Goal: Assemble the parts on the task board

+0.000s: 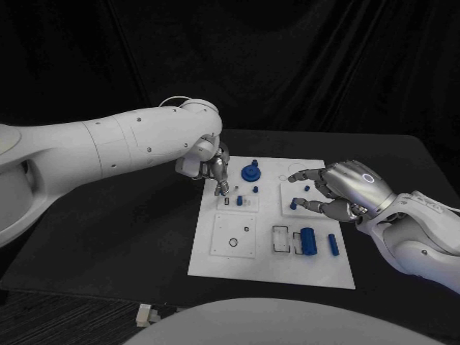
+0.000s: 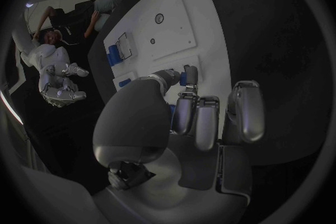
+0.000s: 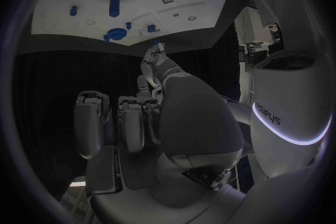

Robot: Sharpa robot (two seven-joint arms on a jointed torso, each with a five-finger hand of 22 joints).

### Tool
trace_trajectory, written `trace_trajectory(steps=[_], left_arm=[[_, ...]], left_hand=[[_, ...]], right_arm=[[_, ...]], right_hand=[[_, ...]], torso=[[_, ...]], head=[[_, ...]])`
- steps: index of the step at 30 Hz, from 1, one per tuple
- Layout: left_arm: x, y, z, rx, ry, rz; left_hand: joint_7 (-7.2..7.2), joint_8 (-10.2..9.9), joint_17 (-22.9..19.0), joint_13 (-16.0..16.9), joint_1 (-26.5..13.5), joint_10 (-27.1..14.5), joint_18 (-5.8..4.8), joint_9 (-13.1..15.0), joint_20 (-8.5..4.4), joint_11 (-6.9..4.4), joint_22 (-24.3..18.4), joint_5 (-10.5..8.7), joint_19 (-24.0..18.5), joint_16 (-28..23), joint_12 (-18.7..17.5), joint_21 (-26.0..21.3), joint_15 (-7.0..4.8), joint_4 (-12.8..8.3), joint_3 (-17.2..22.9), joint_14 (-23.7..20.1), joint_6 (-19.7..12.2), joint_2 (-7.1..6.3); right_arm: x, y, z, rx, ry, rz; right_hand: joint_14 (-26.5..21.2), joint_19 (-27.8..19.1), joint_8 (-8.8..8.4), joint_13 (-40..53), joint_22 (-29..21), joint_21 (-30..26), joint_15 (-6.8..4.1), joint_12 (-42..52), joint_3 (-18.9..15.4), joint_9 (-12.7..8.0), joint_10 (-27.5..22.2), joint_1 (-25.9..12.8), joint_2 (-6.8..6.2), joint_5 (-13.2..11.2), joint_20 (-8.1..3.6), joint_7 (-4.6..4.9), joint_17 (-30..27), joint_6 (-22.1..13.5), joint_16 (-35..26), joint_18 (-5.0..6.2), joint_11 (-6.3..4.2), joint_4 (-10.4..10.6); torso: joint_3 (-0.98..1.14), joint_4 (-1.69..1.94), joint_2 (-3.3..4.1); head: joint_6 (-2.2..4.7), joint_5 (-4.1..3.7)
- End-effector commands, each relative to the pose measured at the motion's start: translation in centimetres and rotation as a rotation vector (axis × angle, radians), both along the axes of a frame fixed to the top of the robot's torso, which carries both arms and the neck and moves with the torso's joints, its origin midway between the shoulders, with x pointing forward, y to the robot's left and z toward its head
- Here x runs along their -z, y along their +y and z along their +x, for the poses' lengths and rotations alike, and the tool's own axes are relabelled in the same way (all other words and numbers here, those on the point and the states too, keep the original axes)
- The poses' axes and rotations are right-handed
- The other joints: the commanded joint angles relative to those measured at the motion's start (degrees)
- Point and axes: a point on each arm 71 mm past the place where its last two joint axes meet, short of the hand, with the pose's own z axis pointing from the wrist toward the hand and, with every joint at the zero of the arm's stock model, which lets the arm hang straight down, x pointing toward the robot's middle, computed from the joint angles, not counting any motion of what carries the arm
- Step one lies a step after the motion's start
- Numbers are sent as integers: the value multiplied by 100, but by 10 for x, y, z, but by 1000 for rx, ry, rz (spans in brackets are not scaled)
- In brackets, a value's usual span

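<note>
Two hands over white task board [image 1: 230, 251]: left hand [image 1: 215, 167] pinches small blue part [image 2: 189, 74]; right hand [image 1: 333, 190] spread, empty.

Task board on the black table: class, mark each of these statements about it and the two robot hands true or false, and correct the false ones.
1. The task board lies flat on the black table. True.
2. The left hand pinches a small blue part at its fingertips. True, as the left wrist view shows.
3. The right hand rests flat on the table, off the board. False: it is at the board's right edge, fingers curled.
4. A blue cylinder lies on the near right part of the board. True.
5. The board is bare of blue parts. False: several stand or lie on it, among them a round blue knob.
</note>
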Motion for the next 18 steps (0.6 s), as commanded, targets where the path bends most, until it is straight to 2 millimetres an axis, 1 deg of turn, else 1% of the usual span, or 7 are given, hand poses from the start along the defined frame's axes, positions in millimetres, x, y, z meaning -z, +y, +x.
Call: trace_trajectory(steps=[1,8,10,16,18], left_arm=[[1,-2,2,6,23,32],[4,-11,5,1,24,51],[5,-13,5,0,24,55],[9,-16,5,-9,22,60],[11,-16,4,-11,24,60]], left_hand=[[-29,-25,863,387,-52,45,92,10,3,17,1044,5,-7,22,25,31,30,-947,905,279,20,17],[-27,-39,857,407,-84,59,94,26,3,17,1042,5,-9,18,42,26,30,-1002,926,278,25,30],[-27,-42,859,409,-92,61,95,30,3,18,1041,6,-11,20,45,24,30,-1013,931,279,27,33],[-27,-51,852,418,-116,68,98,38,3,17,1037,3,-17,16,53,10,29,-1044,941,276,36,40],[-28,-72,849,424,-159,72,106,50,1,13,1025,-33,-36,13,57,-25,26,-1092,960,275,52,53]], right_arm=[[3,-1,1,19,21,2],[5,-1,0,22,30,-1],[5,-1,0,23,32,-3],[6,-1,0,23,35,-3],[6,-1,-1,16,30,4]], right_hand=[[574,297,37,1506,1310,-23,23,20,4,-7,597,48,-1,18,20,-3,1393,44,-15,57,36,25],[571,287,42,1506,1304,-41,27,20,11,-10,597,59,9,13,22,4,1380,58,-21,61,41,34],[571,287,42,1506,1304,-41,27,20,11,-10,597,59,9,13,22,4,1380,58,-21,61,41,34],[569,279,46,1469,1298,-58,34,-1,35,-18,575,93,36,31,28,14,1370,79,-25,65,50,48],[568,281,60,1466,1299,-57,41,-3,56,-22,572,125,55,61,35,28,1369,119,-26,65,61,57]], torso=[[-9,9,3],[-8,6,1],[-8,6,1],[-5,-5,3],[-6,2,-1]], head=[[-1,-3],[-1,-25],[-1,-19],[-1,37],[-1,37]])
